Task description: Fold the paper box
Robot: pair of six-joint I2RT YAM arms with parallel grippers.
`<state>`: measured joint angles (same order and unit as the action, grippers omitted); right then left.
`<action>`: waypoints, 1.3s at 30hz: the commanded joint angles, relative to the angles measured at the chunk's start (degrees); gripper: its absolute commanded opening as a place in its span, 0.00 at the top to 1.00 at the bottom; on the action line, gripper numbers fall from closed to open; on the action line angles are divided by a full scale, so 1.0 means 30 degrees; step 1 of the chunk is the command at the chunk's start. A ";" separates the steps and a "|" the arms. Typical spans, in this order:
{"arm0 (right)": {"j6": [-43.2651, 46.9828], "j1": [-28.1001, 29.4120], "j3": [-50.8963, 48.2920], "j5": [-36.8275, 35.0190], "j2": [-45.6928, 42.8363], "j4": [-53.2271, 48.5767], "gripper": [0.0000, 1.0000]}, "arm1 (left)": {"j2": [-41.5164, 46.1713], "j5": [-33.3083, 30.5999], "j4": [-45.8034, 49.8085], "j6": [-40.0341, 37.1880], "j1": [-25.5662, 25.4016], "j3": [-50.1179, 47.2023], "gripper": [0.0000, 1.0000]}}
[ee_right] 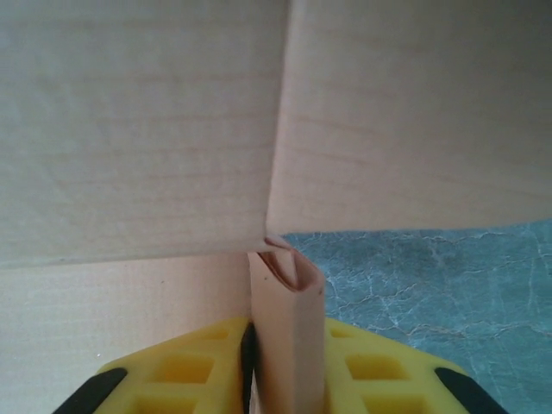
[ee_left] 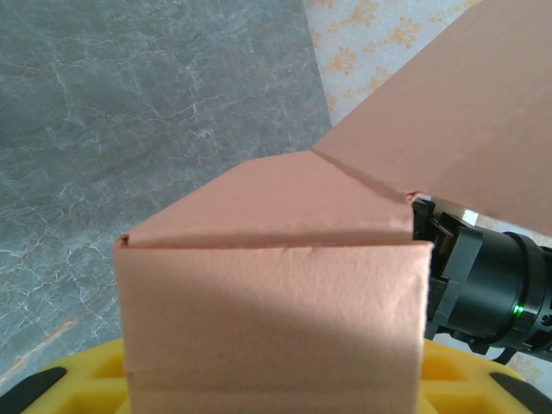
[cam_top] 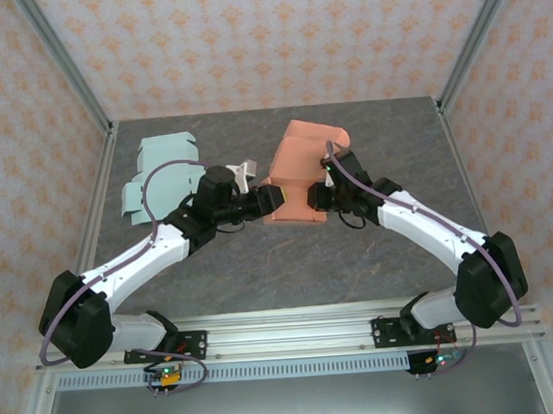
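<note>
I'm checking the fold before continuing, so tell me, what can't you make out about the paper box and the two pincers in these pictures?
- Whether the left pincer grips: the paper box panel covers its fingertips in the left wrist view, and it is too small from above.
- How far the flap reaches into the right pincer clamping it: cut off by the bottom edge, right wrist view.
- The teal cutout: the left arm crosses its near part, top view.

The left arm (cam_top: 139,258) and right arm (cam_top: 428,221) are wearing white shells between chunky black joint housings. A purplish-grey cable (cam_top: 42,341) is snaking along each, starting by the mounting rail (cam_top: 284,336). Just under that rail, small circuit boards (cam_top: 165,373) are showing yellow-orange and red. The left gripper (cam_top: 269,200) and right gripper (cam_top: 318,197) are sporting yellow pads (ee_right: 185,366) with square recesses and black tips.
</note>
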<state>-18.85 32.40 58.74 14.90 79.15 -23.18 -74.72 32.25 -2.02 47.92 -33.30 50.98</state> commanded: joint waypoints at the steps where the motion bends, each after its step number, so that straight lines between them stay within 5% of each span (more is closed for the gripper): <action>1: -0.0218 0.0243 -0.0025 -0.3005 0.0191 0.0131 0.80 | 0.0458 0.0186 -0.1190 -0.0421 -0.0370 0.0936 0.65; 8: -0.0739 0.0771 -0.0368 -0.7920 0.0363 -0.0154 0.87 | 0.0201 -0.0334 -0.1544 -0.0319 -0.0699 0.0939 0.65; 13: -0.0809 0.1261 -0.0493 -0.8185 0.0484 0.0562 0.84 | -0.0231 -0.0562 -0.2246 0.0203 -0.0952 0.0808 0.65; 20: -0.0914 0.1357 -0.1912 -0.6868 0.0262 0.2021 0.75 | -0.0126 -0.1124 -0.2806 0.0385 -0.0940 0.0718 0.65; 27: -0.1361 0.0782 -0.2584 -0.3708 -0.2369 0.2149 0.51 | -0.0152 -0.1898 -0.1457 -0.0949 -0.0913 0.0892 0.66; 34: -0.1729 -0.0987 -0.2676 0.1385 -0.3944 0.1272 0.41 | -0.0836 -0.1952 -0.1992 -0.0257 -0.0696 0.0823 0.65; 39: -0.1254 -0.1260 -0.2493 0.2097 -0.5002 -0.0329 0.41 | -0.1028 -0.2021 -0.1954 -0.0158 -0.0626 0.0963 0.65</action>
<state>-23.35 28.86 51.62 17.72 66.06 -19.73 -77.41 27.33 -5.50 47.07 -35.57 51.94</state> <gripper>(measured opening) 0.594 0.427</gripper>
